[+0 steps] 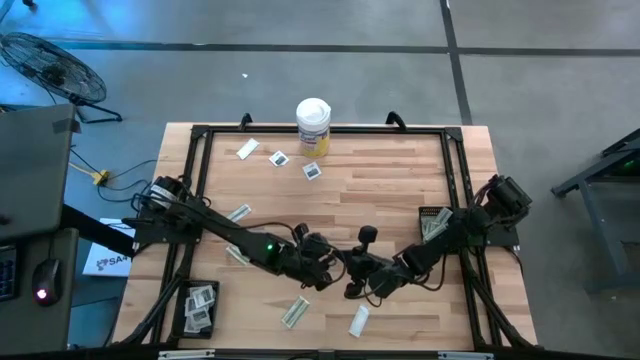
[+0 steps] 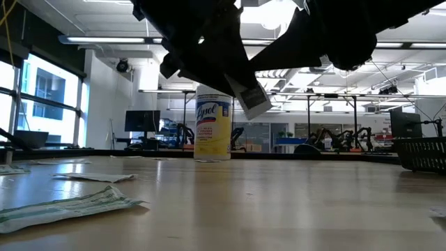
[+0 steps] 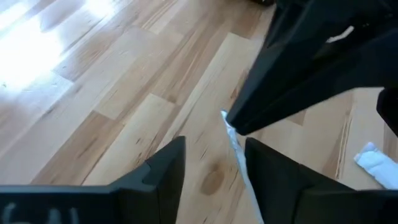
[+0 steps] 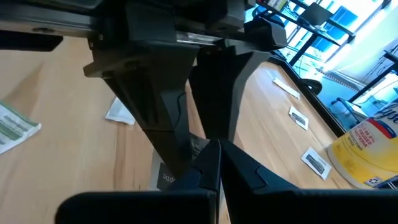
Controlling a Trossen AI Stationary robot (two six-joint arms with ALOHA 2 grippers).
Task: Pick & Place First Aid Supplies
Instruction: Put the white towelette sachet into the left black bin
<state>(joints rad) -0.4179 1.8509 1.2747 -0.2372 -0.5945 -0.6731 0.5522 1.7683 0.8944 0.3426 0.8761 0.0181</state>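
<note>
Midway, by the look of it. Both arms meet above the worktop's centre, toward its near edge: right gripper pinched tight on a small packet, left gripper fingers parted around its edge — a handover, I judge. Some packets sit in the black tray at the near-left corner. Several loose packets remain scattered; canister stands at the far edge.

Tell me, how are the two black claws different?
The left black claw is open; the right black claw is shut. The right claw pinches a small white packet; the left claw only straddles it. Both hang above the wooden table.
</note>
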